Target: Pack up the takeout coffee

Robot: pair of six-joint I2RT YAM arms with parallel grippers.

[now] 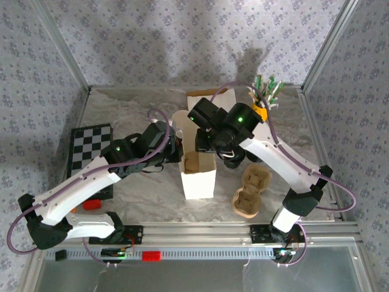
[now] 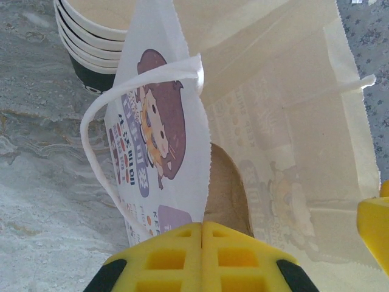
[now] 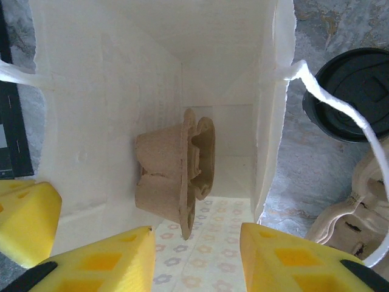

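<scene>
Left hand (image 2: 202, 237) pinched shut on bag (image 2: 292, 121) rim. Right hand (image 3: 194, 243) fingers apart over bag mouth; carrier (image 3: 173, 176) inside. Outside, cup (image 2: 91, 42) stands on tabletop (image 2: 36, 182) just beside bag.

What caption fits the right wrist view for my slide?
Right hand, open, looks into the white paper bag where a brown pulp cup carrier stands on edge; a black lid sits outside.

The marbled table (image 1: 152, 190) bears a paper bag (image 1: 199, 181), checkerboard (image 1: 91, 146), pulp trays (image 1: 250, 193) and stacked cups (image 2: 91, 36).
</scene>
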